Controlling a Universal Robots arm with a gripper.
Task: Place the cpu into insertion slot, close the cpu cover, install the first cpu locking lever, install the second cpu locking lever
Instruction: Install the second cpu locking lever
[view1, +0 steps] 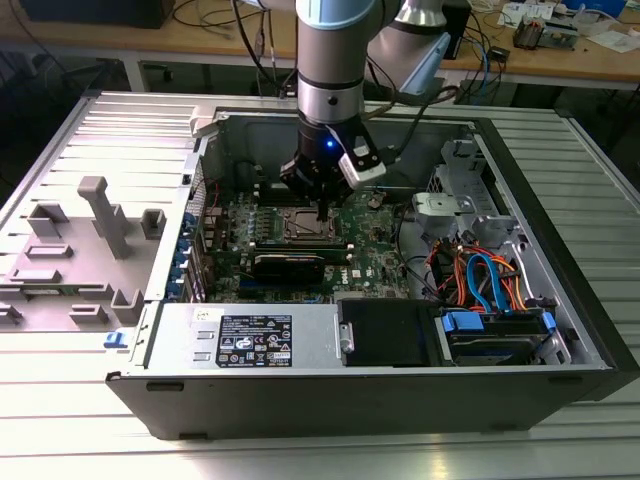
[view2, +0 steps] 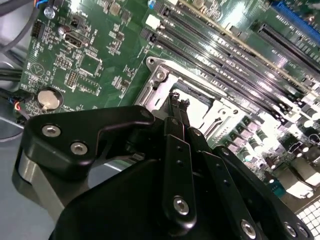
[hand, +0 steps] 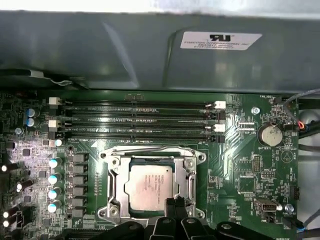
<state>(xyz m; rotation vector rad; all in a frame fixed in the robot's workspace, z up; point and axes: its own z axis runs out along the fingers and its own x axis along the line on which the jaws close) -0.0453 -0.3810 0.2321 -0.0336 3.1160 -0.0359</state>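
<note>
Already seated — dull silver square cpu (hand: 149, 186) under cover (hand: 116, 186).

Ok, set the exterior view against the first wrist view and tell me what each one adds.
Exterior view alone: the arm reaching into the open case, with the drive cables and the grey lid lying beside the case. First wrist view alone: the cpu seated in the slot, with the cover framing it. Both: the green board, the memory slots and the gripper at the socket.
</note>
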